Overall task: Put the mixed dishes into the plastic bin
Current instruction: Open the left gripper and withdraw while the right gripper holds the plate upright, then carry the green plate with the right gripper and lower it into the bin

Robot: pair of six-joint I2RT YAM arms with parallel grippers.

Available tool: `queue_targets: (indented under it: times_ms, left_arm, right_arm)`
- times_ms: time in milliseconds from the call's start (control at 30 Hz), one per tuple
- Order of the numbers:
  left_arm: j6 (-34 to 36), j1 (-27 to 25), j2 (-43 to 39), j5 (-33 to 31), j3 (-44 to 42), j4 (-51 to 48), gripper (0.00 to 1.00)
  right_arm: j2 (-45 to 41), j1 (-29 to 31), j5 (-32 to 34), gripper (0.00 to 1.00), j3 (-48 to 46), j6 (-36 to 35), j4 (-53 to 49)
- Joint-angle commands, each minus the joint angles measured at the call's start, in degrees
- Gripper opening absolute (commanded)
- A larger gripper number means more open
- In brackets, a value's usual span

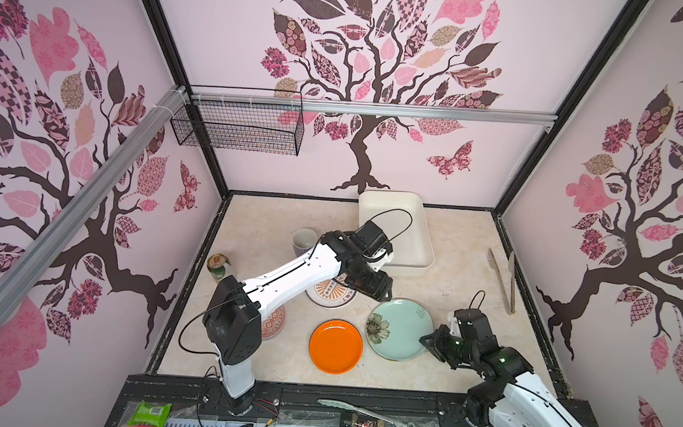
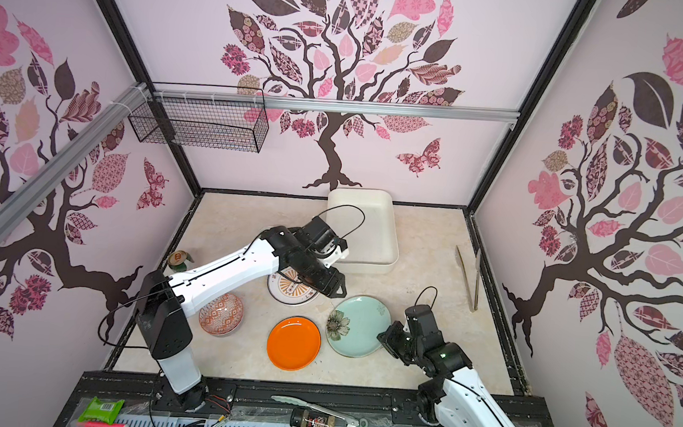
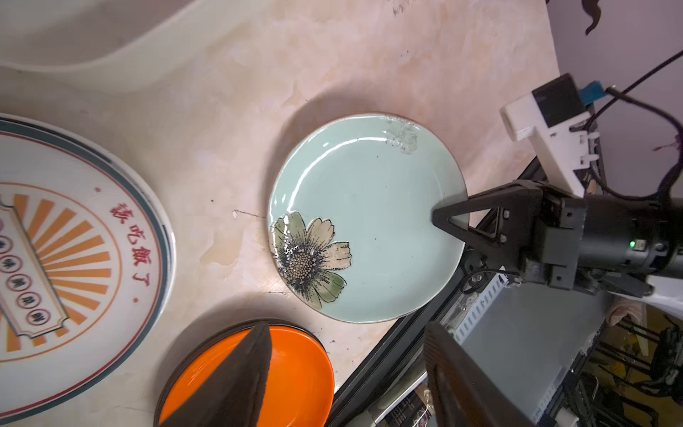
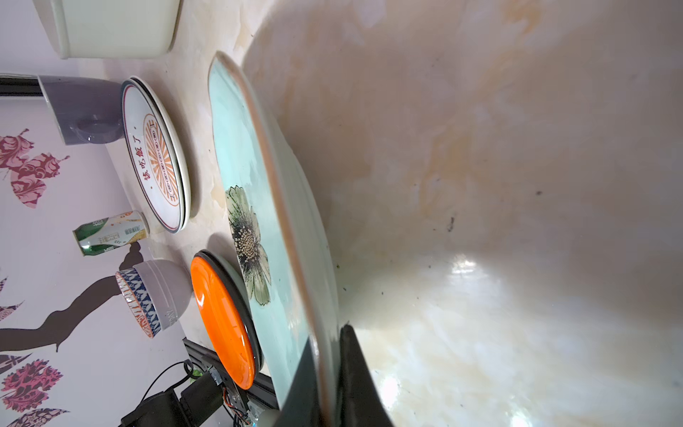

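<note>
Step in hand: pick-up of the mint-green flowered plate (image 1: 401, 330). No dish is seen in the plastic bin (image 1: 410, 266).

The plate lies in front of the bin's near wall, apart from it. The right gripper (image 1: 426, 339) is clamped on the plate's rim, on the plate's right side. The left gripper (image 3: 347, 332) stands wide apart and empty, between bin and plate.

Next move, as I judge it: lift clear, carry over the near wall, lower flat.

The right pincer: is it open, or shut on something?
Shut: the right pincer clamps the rim of the mint-green flowered plate, one finger on each face, in the right wrist view.
</note>
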Motion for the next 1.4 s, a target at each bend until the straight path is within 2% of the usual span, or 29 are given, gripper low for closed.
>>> queue_targets:
  times_ms: [0, 233, 433, 600, 933, 1200, 1367]
  left_arm:
    - [-0.4, 3.2, -2.8, -1.3, 1.1, -1.8, 0.69]
    - [-0.1, 10.7, -8.0, -2.4, -4.1, -1.2, 0.68]
    - [0.2, 14.7, -10.7, -2.3, -6.0, -1.1, 0.67]
    - [0.5, 15.4, -12.4, -3.8, -5.7, -1.5, 0.68]
    - [0.4, 15.8, -16.9, -6.1, -6.3, -4.5, 0.67]
    - [1.4, 17.7, -20.4, -6.9, -7.2, -6.5, 0.67]
    - [-0.4, 18.3, -21.2, -5.8, -7.8, -5.7, 0.65]
  right_arm:
    - [1.1, 0.4, -0.5, 0.0, 5.6, -2.7, -1.5]
    - [6.2, 0.4, -0.3, 0.0, 15.1, -7.2, -5.8]
    - [6.7, 0.3, 0.0, 0.0, 19.0, -5.9, -4.4]
    - [10.6, 0.3, 3.4, 0.0, 25.2, -6.7, -3.3]
    - [26.8, -0.2, 5.7, 0.0, 36.7, -9.4, 5.4]
    - [38.6, -4.7, 2.9, 0.0, 43.6, -10.7, 12.4]
    - [45.7, -9.1, 2.8, 0.0, 46.3, -9.9, 17.7]
